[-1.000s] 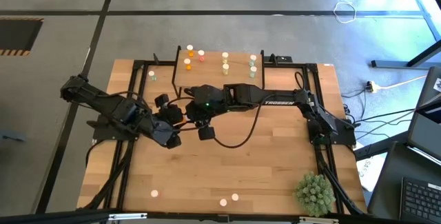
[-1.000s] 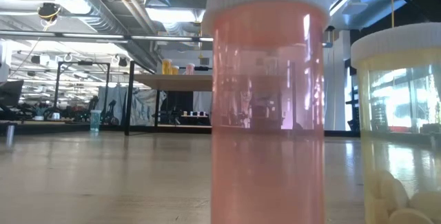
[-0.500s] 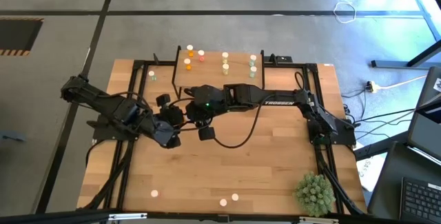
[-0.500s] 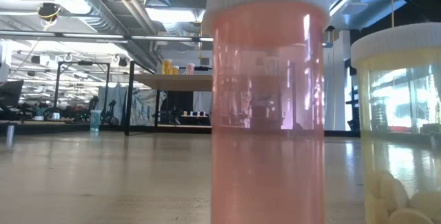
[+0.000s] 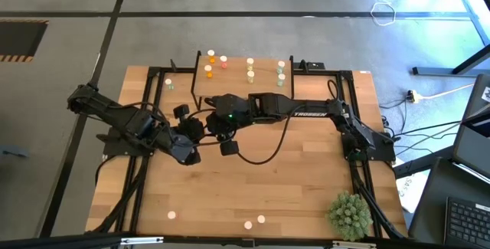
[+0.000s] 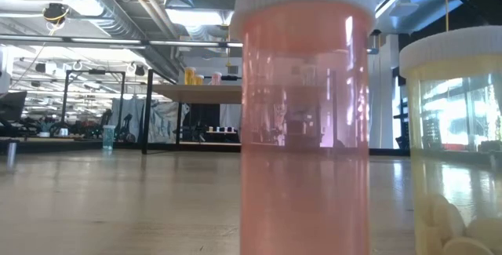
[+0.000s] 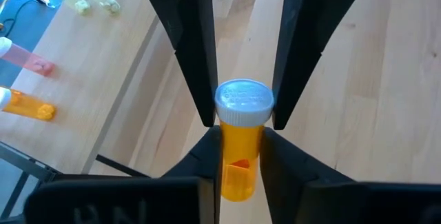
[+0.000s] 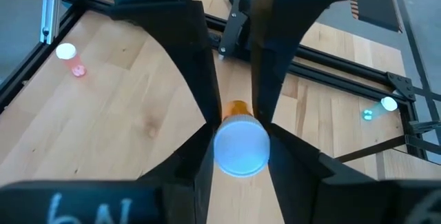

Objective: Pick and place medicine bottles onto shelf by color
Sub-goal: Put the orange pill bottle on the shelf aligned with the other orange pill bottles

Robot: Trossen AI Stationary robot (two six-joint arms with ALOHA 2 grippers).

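Orange bottle [image 7: 241,141] stands capped-end up between the left end effector [image 7: 241,124] fingers, clamped, just before the shelf [image 5: 241,71]; the right end effector [image 8: 234,124] grips the same orange bottle [image 8: 240,141].

two arms [image 5: 122,122], one shelf [image 5: 265,70], one plant ball [image 5: 351,214], three bottles [image 5: 249,224] by near edge

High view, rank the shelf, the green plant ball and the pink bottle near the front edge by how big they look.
1. The shelf, clearly largest.
2. The green plant ball.
3. The pink bottle, a tiny dot.
The shelf top stands well above the table, closer to the overhead camera, but nearness barely skews this order.
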